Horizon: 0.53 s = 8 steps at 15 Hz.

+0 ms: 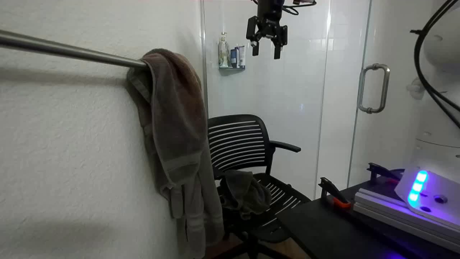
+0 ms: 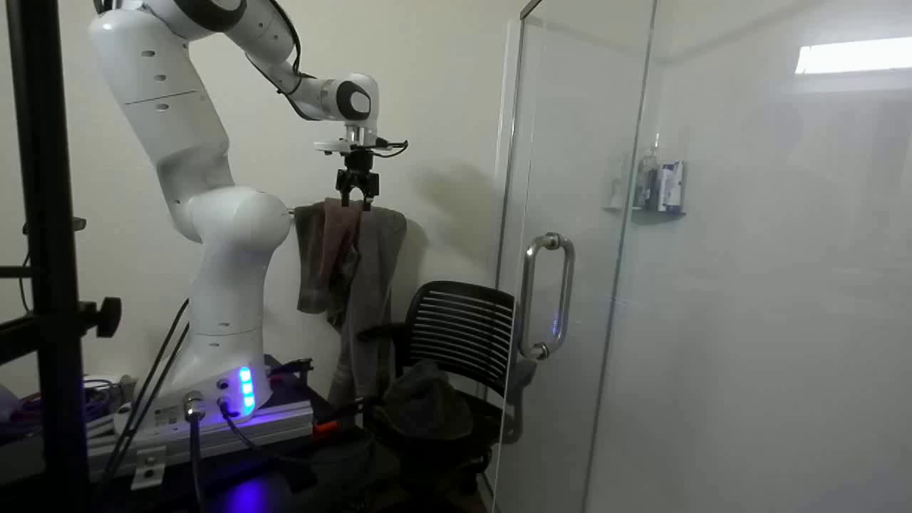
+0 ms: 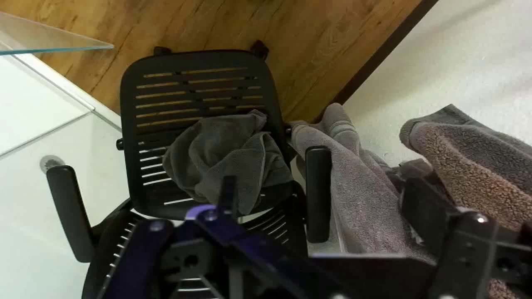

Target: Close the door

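The door [image 1: 384, 144] is a tall clear glass panel with a vertical silver pull handle [image 1: 385, 88]. In an exterior view the door [image 2: 563, 427] and its handle [image 2: 528, 299] stand right of the chair. In the wrist view the door's glass edge [image 3: 54, 43] juts out over the floor at the upper left, at an angle to the white sill, so it stands ajar. My gripper [image 1: 266, 54] is open and empty, pointing down, apart from the door and handle. It also shows open in an exterior view [image 2: 356, 204] and in the wrist view [image 3: 326, 199].
A black office chair [image 1: 235, 144] with a grey towel [image 3: 224, 153] on its seat stands below the gripper, by the glass. Towels [image 1: 176, 118] hang from a metal rail [image 1: 72, 50] on the wall. A black table [image 1: 316, 223] carries the robot base.
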Each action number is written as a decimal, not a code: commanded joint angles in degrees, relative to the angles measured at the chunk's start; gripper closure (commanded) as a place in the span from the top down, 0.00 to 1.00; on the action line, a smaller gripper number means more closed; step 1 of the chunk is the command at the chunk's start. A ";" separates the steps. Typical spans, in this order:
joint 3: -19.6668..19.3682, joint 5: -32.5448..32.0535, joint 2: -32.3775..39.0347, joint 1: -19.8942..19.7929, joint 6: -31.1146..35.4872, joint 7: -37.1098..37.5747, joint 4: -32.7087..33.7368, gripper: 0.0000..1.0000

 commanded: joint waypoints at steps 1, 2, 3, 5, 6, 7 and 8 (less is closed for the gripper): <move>-0.12 -0.08 0.06 0.15 -0.14 0.08 0.14 1.00; -0.12 -0.08 0.06 0.15 -0.14 0.08 0.14 1.00; -0.12 -0.08 0.06 0.15 -0.14 0.08 0.14 1.00; 0.63 -2.14 -1.01 -0.85 0.46 2.40 -0.54 1.00; 1.59 -4.68 -2.74 -2.14 2.52 6.18 -2.11 1.00; 1.32 -5.80 -4.99 -2.49 3.82 8.08 -4.09 1.00; 1.00 -7.04 -7.56 -2.87 4.31 10.10 -6.09 1.00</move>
